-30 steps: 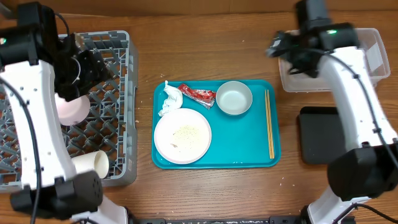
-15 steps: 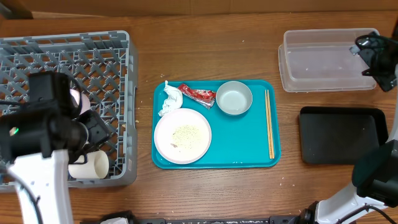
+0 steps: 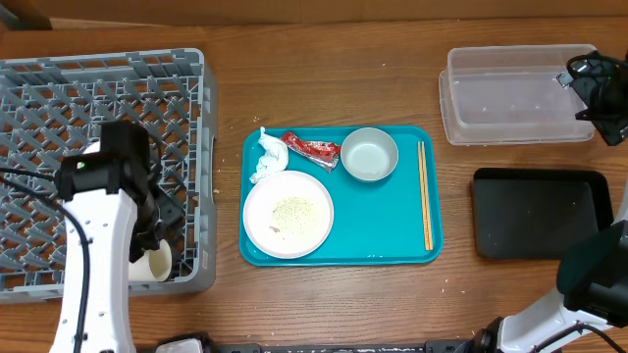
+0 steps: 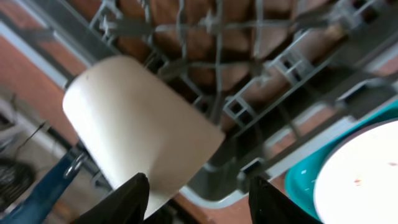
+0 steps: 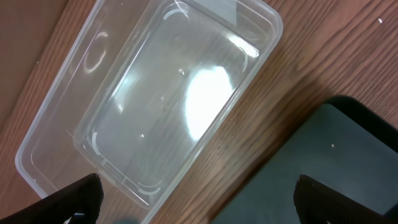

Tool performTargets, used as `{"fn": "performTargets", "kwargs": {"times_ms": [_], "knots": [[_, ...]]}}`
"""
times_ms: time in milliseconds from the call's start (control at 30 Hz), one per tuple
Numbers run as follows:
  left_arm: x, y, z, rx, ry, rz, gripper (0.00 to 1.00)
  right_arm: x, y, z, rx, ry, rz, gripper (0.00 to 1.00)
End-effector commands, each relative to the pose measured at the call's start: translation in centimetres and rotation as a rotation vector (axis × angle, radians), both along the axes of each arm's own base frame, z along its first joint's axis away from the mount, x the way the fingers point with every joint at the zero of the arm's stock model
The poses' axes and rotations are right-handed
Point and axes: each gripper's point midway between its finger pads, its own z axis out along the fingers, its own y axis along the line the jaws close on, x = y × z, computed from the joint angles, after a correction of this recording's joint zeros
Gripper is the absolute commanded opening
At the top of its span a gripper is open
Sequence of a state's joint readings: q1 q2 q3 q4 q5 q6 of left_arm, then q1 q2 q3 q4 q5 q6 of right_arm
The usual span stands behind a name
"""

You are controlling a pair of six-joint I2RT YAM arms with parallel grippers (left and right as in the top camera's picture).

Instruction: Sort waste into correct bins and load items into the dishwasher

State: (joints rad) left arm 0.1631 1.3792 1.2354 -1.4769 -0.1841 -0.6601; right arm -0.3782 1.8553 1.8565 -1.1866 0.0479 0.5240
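Note:
The grey dish rack [image 3: 59, 88] stands at the left. A white cup [image 3: 152, 261] lies on its side in the rack's front right corner. My left gripper [image 3: 163, 227] hovers just above it, open and empty. In the left wrist view the cup [image 4: 137, 130] fills the space ahead of the spread fingers [image 4: 134, 199]. The pinkish dish is hidden. On the teal tray [image 3: 392, 230] lie the napkin [image 3: 266, 157], red sachet [image 3: 312, 149], metal bowl [image 3: 370, 154] and the white plate [image 3: 287, 213] with rice grains [image 3: 291, 208]. My right gripper [image 3: 599, 93] is open over the clear tub's [image 3: 515, 95] right end.
The black tray [image 3: 538, 213] lies in front of the tub, and both show in the right wrist view, tub [image 5: 174, 93] and tray [image 5: 339, 162]. Wooden chopsticks [image 3: 425, 194] lie along the teal tray's right side. The rack wall [image 4: 217, 186] stands between cup and teal tray.
My left arm swung from the rack's back to its front right corner, and the pinkish dish is now hidden under it. My right arm moved from the tub's left side to its right end.

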Motion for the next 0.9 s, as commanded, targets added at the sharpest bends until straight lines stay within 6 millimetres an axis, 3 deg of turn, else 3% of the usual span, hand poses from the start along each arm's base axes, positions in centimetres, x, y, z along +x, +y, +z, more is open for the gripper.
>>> {"fn": "performTargets", "kwargs": {"times_ms": [0, 167, 467, 867], "knots": [[-0.8, -0.1, -0.4, 0.001, 0.047, 0.026, 0.54, 0.2, 0.0, 0.2, 0.005, -0.013, -0.003, 1.0], [-1.3, 0.0, -0.3, 0.006, 0.068, 0.026, 0.49, 0.2, 0.0, 0.2, 0.005, -0.013, -0.003, 1.0], [-1.7, 0.7, -0.2, 0.054, 0.08, 0.054, 0.52, 0.2, 0.0, 0.2, 0.005, -0.013, -0.003, 1.0], [-1.7, -0.1, -2.0, 0.003, 0.089, 0.054, 0.51, 0.2, 0.0, 0.2, 0.005, -0.013, -0.003, 1.0]]}}
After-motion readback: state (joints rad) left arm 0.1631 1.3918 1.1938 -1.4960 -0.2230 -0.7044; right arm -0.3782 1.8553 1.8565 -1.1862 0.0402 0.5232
